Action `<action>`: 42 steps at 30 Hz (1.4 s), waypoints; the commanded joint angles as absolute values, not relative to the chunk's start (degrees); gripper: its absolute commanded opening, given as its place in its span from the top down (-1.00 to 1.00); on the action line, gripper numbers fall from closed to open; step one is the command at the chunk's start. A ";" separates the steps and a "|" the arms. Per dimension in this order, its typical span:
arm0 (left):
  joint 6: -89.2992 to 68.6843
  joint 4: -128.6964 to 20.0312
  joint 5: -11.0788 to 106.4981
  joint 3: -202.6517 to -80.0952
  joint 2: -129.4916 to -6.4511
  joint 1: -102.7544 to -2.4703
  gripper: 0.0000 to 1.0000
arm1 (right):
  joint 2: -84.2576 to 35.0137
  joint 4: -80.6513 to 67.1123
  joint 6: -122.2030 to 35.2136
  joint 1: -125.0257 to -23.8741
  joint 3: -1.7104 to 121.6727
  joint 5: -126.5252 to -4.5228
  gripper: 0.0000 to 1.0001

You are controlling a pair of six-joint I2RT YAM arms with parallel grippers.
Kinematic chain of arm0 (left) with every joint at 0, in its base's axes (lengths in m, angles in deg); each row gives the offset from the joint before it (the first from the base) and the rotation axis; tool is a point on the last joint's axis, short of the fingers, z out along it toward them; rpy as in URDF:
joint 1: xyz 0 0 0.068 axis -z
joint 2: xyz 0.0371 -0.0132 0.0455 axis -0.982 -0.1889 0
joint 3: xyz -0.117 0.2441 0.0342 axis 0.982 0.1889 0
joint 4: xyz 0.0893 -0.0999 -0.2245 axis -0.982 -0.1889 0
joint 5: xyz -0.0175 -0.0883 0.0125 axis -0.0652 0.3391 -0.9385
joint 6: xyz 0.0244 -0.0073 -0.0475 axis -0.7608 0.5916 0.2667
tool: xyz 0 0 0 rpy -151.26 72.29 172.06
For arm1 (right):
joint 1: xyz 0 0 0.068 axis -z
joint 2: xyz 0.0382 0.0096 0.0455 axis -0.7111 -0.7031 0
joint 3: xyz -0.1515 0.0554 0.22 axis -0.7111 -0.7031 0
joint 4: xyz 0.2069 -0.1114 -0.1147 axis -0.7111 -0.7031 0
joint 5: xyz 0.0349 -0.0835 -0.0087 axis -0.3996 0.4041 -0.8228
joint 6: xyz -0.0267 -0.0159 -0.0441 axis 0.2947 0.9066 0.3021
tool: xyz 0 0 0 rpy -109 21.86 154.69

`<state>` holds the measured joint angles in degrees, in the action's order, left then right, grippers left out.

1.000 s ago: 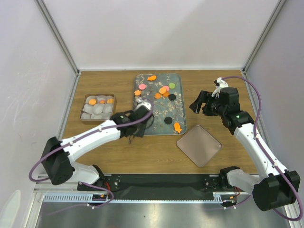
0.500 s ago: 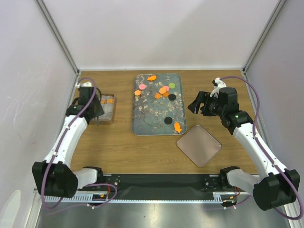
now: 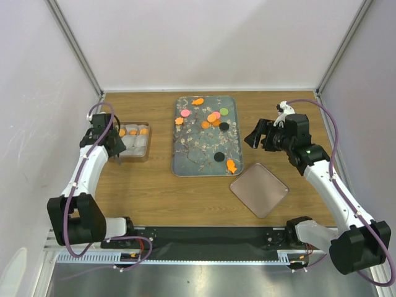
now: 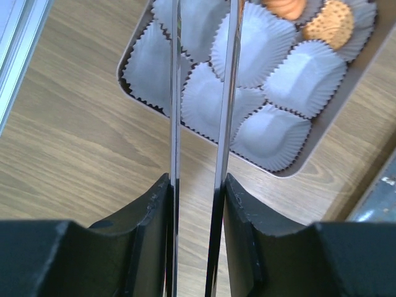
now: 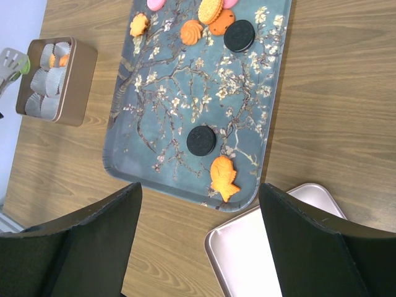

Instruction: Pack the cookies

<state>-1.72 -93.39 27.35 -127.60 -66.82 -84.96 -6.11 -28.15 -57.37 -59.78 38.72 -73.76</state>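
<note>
Top external, left jaws shifted over box point(image 3: 133, 158), grip unclear, right jaws spread

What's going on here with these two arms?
The arms are packing cookies from the tray into a box of paper cups. The left gripper hangs over the box, holding a green cookie; a few orange cookies already sit in the far cups. The right gripper is open beside the tray's right edge, holding nothing. Most cookies are on the tray, and the lid lies on the table.
</note>
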 commanded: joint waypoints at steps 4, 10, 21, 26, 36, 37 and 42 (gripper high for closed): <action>-3.34 -90.27 27.41 -125.46 -66.83 -86.41 0.21 | -4.54 -26.48 -56.89 -60.00 38.93 -74.32 -0.66; -3.34 -90.54 28.37 -124.93 -67.62 -87.55 0.21 | -4.36 -26.56 -56.72 -60.00 38.93 -74.14 -0.66; -3.08 -92.12 27.93 -124.14 -65.61 -87.90 0.26 | -4.36 -26.48 -56.81 -60.00 38.93 -74.23 -0.66; -2.81 -92.30 27.93 -123.17 -64.11 -87.90 0.20 | -4.19 -26.56 -56.81 -60.00 38.93 -74.41 -0.66; -2.81 -92.30 28.02 -122.55 -63.41 -87.99 0.08 | -3.92 -26.65 -56.72 -60.00 38.93 -74.49 -0.66; -2.81 -92.38 28.11 -122.64 -63.23 -87.90 0.07 | -3.92 -26.74 -56.72 -60.00 39.01 -74.49 -0.67; -3.25 -92.38 28.55 -122.82 -62.18 -87.90 0.03 | -4.10 -26.56 -56.72 -60.00 38.93 -74.49 -0.67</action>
